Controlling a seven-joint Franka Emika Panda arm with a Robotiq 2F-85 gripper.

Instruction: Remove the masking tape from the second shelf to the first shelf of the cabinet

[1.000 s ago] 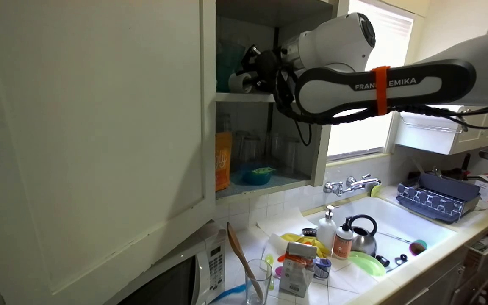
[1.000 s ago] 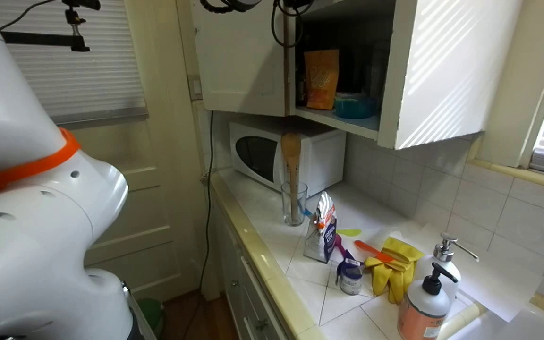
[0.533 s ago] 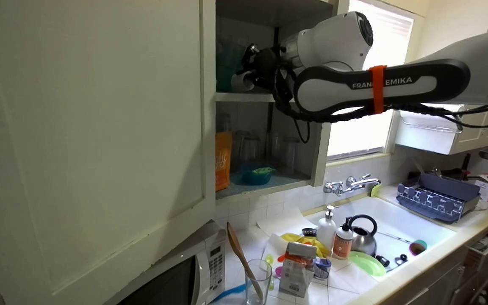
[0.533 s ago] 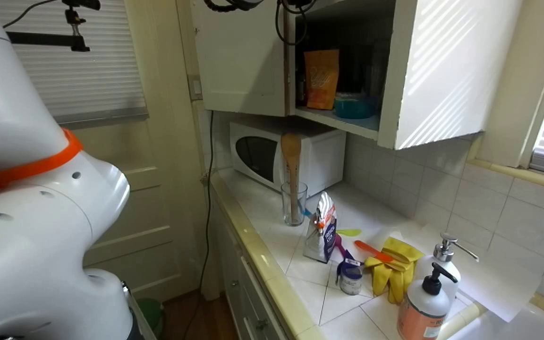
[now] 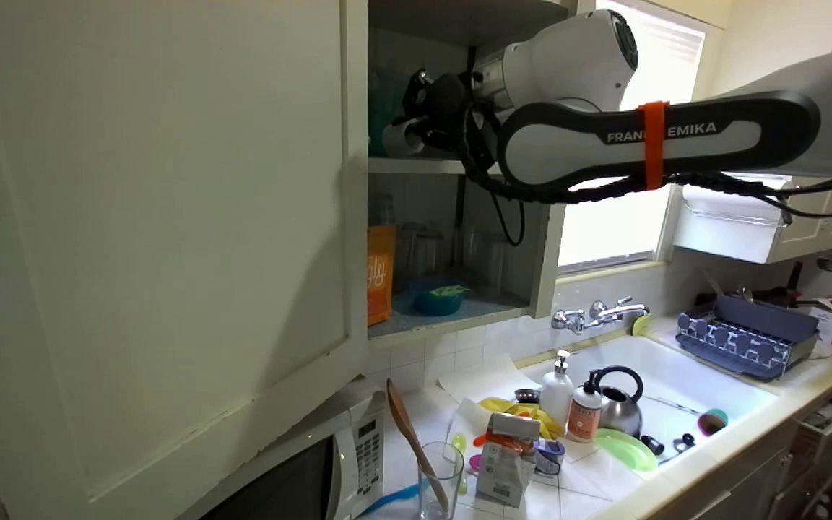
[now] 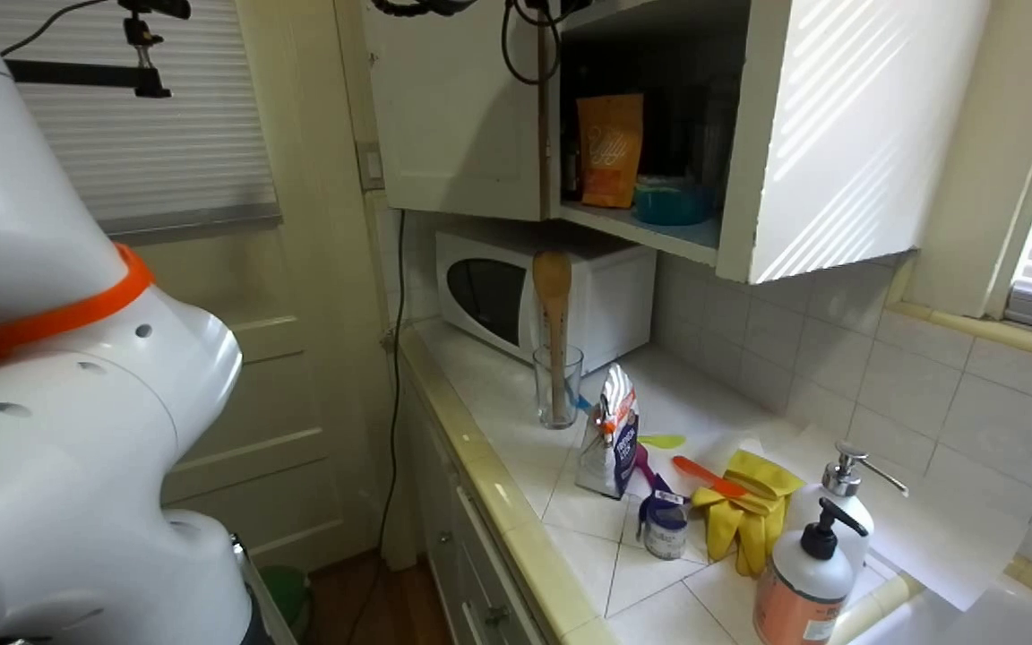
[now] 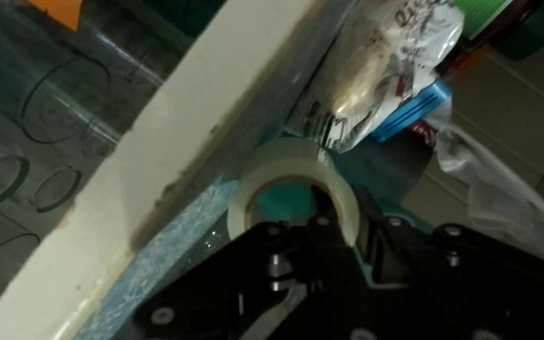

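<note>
The masking tape (image 5: 398, 139) is a pale roll just over the second shelf (image 5: 416, 167) of the cabinet (image 5: 170, 231). My gripper (image 5: 416, 124) reaches in from the right. In the wrist view my gripper (image 7: 344, 200) is shut on the wall of the masking tape (image 7: 287, 169), one finger inside the ring and one outside. The ring's lower part is hidden by the fingers. The second shelf's white edge (image 7: 173, 123) runs diagonally beside it. The first shelf (image 5: 452, 322) lies below; it also shows in an exterior view (image 6: 637, 233), where the gripper is out of view.
A shiny bag (image 7: 357, 89) with a blue clip (image 7: 413, 111) stands beside the tape. The first shelf holds an orange pouch (image 5: 380, 274), a teal bowl (image 5: 438, 301) and clear glasses (image 5: 427, 253). The open door (image 5: 300, 253) and right frame (image 5: 546, 267) flank the opening.
The tape and gripper shift slightly right, then left and a little up together. The forearm rises slightly. Objects on the first shelf stay still.
</note>
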